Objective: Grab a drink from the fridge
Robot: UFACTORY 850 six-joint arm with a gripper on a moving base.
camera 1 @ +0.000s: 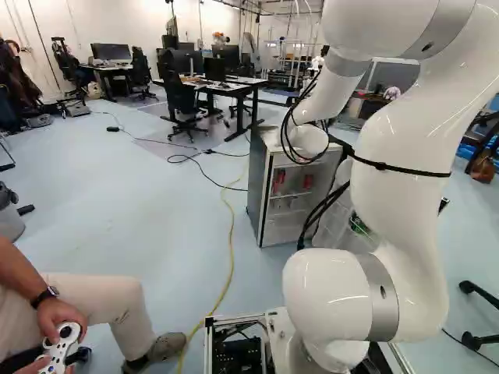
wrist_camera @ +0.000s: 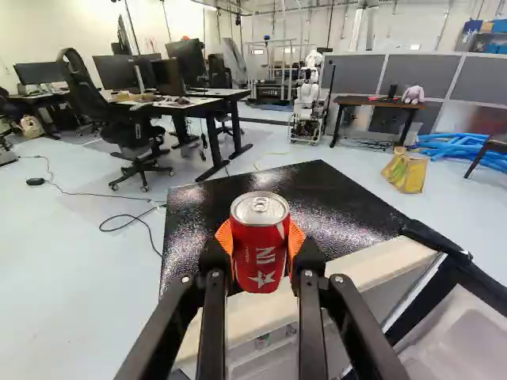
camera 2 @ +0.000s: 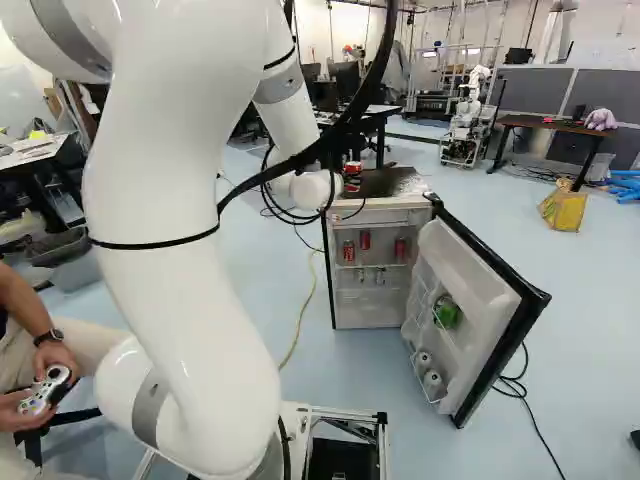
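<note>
The gripper is clamped on an upright red can at the front edge of the fridge's black top; whether it touches that top I cannot tell. Below, three red cans stand inside. The fridge door hangs open, bottles or cans in its lower rack.

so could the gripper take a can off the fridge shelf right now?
Probably not: the gripper is shut on a red can by the fridge top. The open door otherwise seems to leave the shelf cans free to reach.
</note>
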